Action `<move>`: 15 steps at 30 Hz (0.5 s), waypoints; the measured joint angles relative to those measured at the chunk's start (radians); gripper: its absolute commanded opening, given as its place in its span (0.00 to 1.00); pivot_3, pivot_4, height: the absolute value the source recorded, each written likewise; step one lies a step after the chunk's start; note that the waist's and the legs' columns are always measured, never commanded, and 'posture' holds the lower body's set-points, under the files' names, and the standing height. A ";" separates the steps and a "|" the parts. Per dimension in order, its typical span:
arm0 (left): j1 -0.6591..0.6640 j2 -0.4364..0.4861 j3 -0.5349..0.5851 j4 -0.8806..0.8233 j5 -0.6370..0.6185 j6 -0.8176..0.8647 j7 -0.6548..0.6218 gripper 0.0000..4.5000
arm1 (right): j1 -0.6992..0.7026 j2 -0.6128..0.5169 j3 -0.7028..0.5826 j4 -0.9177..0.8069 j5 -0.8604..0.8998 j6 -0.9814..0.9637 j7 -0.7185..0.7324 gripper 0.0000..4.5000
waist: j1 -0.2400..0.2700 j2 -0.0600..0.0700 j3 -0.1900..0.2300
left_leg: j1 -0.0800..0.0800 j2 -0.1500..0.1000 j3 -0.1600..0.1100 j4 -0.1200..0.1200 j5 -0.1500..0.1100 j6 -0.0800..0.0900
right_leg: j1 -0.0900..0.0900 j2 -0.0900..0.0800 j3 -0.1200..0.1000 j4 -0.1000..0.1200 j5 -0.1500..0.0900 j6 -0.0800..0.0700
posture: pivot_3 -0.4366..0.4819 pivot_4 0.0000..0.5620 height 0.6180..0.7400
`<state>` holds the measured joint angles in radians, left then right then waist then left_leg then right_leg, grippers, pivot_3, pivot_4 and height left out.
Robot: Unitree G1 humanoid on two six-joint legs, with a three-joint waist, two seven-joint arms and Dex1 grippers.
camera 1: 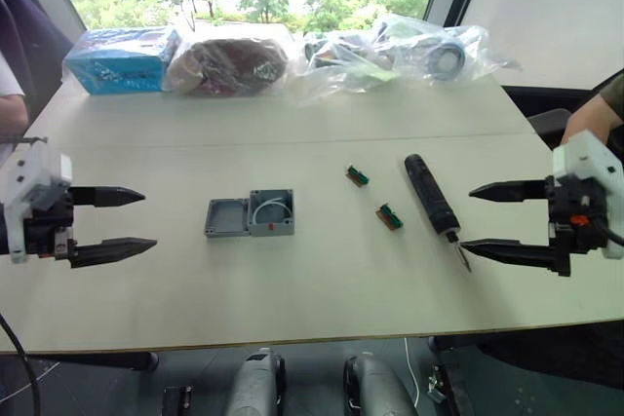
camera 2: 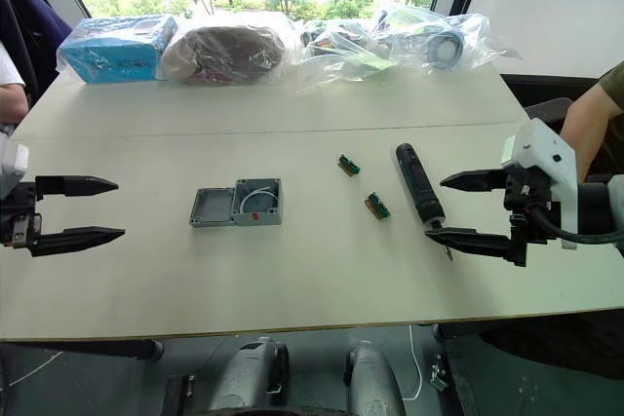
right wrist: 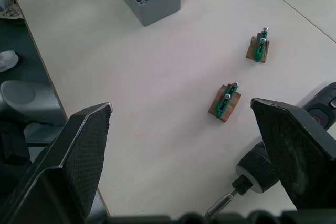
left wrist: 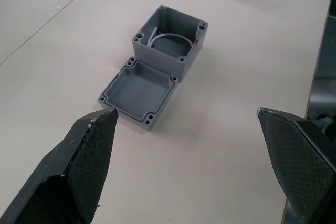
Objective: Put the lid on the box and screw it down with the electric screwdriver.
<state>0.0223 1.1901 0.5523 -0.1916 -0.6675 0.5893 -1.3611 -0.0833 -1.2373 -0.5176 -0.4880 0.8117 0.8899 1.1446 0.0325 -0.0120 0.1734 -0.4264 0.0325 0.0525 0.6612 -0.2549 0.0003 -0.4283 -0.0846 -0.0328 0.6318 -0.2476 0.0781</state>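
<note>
Pale table (camera 1: 322, 280). The box (camera 1: 271, 211) sits open-topped near the table's middle, a little toward the left edge, white wires coiled inside, red mark on its near wall. The lid (camera 1: 226, 217) lies rim-up, touching the box's left side. The electric screwdriver (camera 1: 432, 200) lies flat toward the right edge, bit pointing at the near edge. Two green-and-brown connector blocks (camera 1: 358, 176) (camera 1: 390, 216) lie between box and screwdriver, apart from both.

Left gripper (camera 1: 127, 223) hovers near the left edge, fingers spread wide, empty, aimed at the lid. Right gripper (camera 1: 487, 221) hovers just beside the screwdriver's bit end, fingers wide, holding nothing.

Along the far edge: a blue box (camera 1: 122, 59) and clear plastic bags (camera 1: 390, 54).
</note>
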 measured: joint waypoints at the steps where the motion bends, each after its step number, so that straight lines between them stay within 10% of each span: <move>1: 0.002 0.000 0.000 0.000 0.000 0.003 -0.005 0.97 | 0.000 0.000 0.001 0.000 0.000 0.000 -0.001 1.00 | -0.001 0.000 0.000 | 0.000 0.000 0.000 0.000 0.000 0.000 | 0.000 0.000 0.000 0.000 0.000 0.000 | 0.48 0.27 1.00; 15: 0.002 -0.013 -0.002 -0.007 0.021 -0.017 -0.012 0.97 | -0.014 0.001 0.024 -0.011 0.001 0.008 -0.042 1.00 | -0.020 0.000 0.000 | 0.000 0.000 0.000 0.000 0.000 0.000 | 0.000 0.001 0.000 0.000 0.000 0.000 | 0.48 0.27 1.00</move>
<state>0.0246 1.1774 0.5503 -0.1988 -0.6460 0.5718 -1.3733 -0.0969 -1.2363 -0.4931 -0.4995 0.8122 0.8978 1.1029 0.0123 -0.0120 0.1734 -0.4263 0.0327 0.0522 0.6612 -0.2549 0.0003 -0.4279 -0.0835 -0.0327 0.6319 -0.2474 0.0785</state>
